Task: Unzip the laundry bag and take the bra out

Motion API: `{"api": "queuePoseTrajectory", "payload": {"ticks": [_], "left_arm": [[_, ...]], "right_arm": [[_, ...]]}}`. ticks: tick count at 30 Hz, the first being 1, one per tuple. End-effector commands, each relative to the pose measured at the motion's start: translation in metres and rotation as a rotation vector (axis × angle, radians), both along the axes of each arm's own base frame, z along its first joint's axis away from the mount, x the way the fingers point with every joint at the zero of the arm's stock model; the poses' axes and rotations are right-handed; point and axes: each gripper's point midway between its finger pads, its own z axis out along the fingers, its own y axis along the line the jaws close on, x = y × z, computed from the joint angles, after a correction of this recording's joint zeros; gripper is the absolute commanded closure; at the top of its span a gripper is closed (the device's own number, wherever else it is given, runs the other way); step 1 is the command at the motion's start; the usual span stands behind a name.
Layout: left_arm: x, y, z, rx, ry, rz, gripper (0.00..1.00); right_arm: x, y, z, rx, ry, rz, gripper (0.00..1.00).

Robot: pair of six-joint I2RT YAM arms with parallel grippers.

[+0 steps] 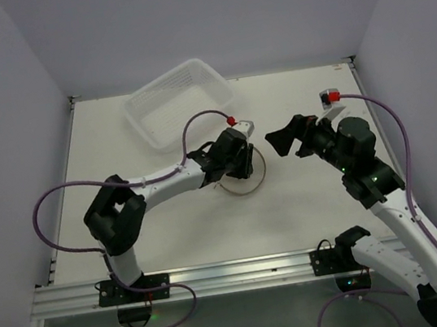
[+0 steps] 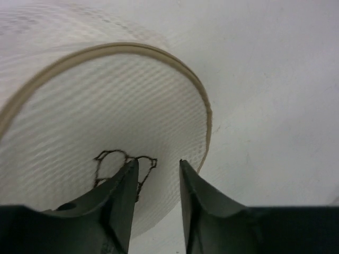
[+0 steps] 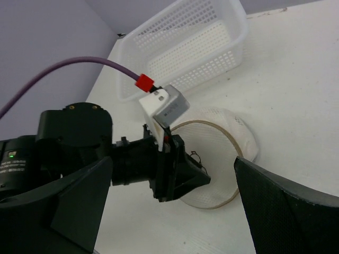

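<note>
The laundry bag (image 1: 252, 180) lies at the table's middle, a round white mesh pouch with a tan rim. My left gripper (image 1: 238, 159) hovers right over it. In the left wrist view the bag (image 2: 106, 106) fills the left part of the frame. My left gripper (image 2: 157, 164) is open by a narrow gap with nothing between its fingers, and one tip covers the little black bra drawing (image 2: 114, 157). My right gripper (image 1: 283, 141) is wide open and empty, just right of the bag. Its wrist view shows the bag (image 3: 222, 148) under the left gripper (image 3: 183, 172). The bra is out of view.
A rectangular white plastic basket (image 1: 180, 102) stands at the back, left of centre, also in the right wrist view (image 3: 185, 47). White walls close in the table on three sides. A purple cable (image 1: 196, 126) loops over the left arm.
</note>
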Motion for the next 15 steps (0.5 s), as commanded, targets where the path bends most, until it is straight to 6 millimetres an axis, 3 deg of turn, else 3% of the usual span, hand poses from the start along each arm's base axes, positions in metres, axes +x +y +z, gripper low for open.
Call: {"api": "queuePoseTrajectory", "payload": {"ticks": [1, 3, 4, 6, 10, 11, 15], "left_arm": [[0.028, 0.016, 0.069, -0.042, -0.155, 0.088, 0.57], [0.029, 0.022, 0.090, -0.061, -0.184, 0.100, 0.41], [0.030, 0.030, 0.093, -0.052, -0.184, 0.110, 0.25], [0.033, 0.043, 0.102, -0.046, -0.198, 0.118, 0.15], [0.042, 0.069, 0.098, -0.021, -0.199, 0.035, 0.13], [0.052, 0.081, 0.095, -0.007, -0.203, 0.035, 0.13], [0.062, 0.081, 0.087, 0.024, -0.236, -0.169, 0.14]], "right_arm": [[0.001, -0.012, 0.020, -0.009, -0.046, -0.065, 0.01], [0.002, -0.014, 0.017, -0.006, -0.044, -0.077, 0.01], [0.002, -0.014, 0.016, -0.005, -0.043, -0.082, 0.01], [0.004, -0.015, 0.013, -0.014, -0.034, -0.087, 0.01], [0.005, -0.012, 0.006, -0.063, -0.013, -0.054, 0.01], [0.004, -0.009, 0.007, -0.067, -0.013, -0.032, 0.01], [0.000, -0.002, 0.001, -0.094, -0.013, 0.026, 0.01]]}}
